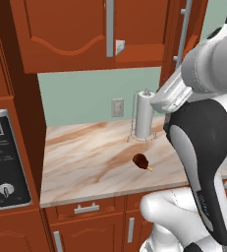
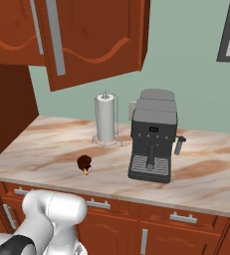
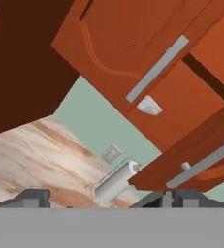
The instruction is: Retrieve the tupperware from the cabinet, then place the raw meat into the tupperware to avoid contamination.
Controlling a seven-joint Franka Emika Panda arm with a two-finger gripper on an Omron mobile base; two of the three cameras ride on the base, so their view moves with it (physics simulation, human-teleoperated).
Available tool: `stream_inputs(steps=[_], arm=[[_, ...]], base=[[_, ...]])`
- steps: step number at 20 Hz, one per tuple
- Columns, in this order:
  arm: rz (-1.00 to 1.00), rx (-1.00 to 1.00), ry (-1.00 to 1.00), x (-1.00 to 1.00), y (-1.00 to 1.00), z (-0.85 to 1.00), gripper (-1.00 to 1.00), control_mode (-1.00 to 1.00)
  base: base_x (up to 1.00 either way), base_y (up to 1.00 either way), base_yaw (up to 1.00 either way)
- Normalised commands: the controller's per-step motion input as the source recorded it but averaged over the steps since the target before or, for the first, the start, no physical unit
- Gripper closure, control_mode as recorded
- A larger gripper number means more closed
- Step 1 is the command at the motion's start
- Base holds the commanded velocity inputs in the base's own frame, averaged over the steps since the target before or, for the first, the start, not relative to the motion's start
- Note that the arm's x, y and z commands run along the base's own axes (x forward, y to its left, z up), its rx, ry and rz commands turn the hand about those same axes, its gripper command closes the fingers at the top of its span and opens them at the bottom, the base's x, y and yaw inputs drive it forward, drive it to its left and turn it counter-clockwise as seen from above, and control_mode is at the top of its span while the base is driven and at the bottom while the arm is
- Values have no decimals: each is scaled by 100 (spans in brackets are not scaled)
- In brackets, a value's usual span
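The cabinet (image 1: 85, 34) hangs over the counter (image 1: 85, 167), its top cut off by the frame; one door (image 2: 94, 40) stands swung open toward the room, the other is shut, each with a long silver bar handle. At the lower edge of the shut door a small pale corner (image 1: 120, 47) pokes out from inside the cabinet; it also shows in the hand view (image 3: 149, 105), but it is too small and too much hidden to say what it is. The rest of the inside is screened only behind the shut door.

The white arm (image 1: 203, 128) covers the right part of the counter in the left base view. From the right, a dark grey espresso machine (image 2: 153, 137) stands there, with a paper-towel roll (image 2: 105, 119) in a wire holder just beside it to the left. At the far left a black oven panel (image 1: 2, 157) is cut off by the frame.

The raw meat (image 1: 141, 160) lies bare on the marble in front of the roll, bone end toward the front edge, touching nothing else.

The tool (image 3: 101, 198) points up at the cabinet doors, its fingertips (image 3: 33, 197) spread wide, with nothing between them
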Motion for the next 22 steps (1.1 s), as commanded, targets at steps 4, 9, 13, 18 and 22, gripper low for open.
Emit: stream_inputs(steps=[4,9,13,18,22], arm=[[7,-28,14,7,0,-15,-100,-100],[5,-31,3,7,0,-13,-100,-100],[5,-33,-2,7,0,-17,-100,-100],[6,-22,-8,13,-3,-34,-100,-100],[6,-4,-6,20,-12,-31,-100,-100]], base=[[0,0,0],[0,0,0],[0,0,0],[0,0,0],[0,0,0]])
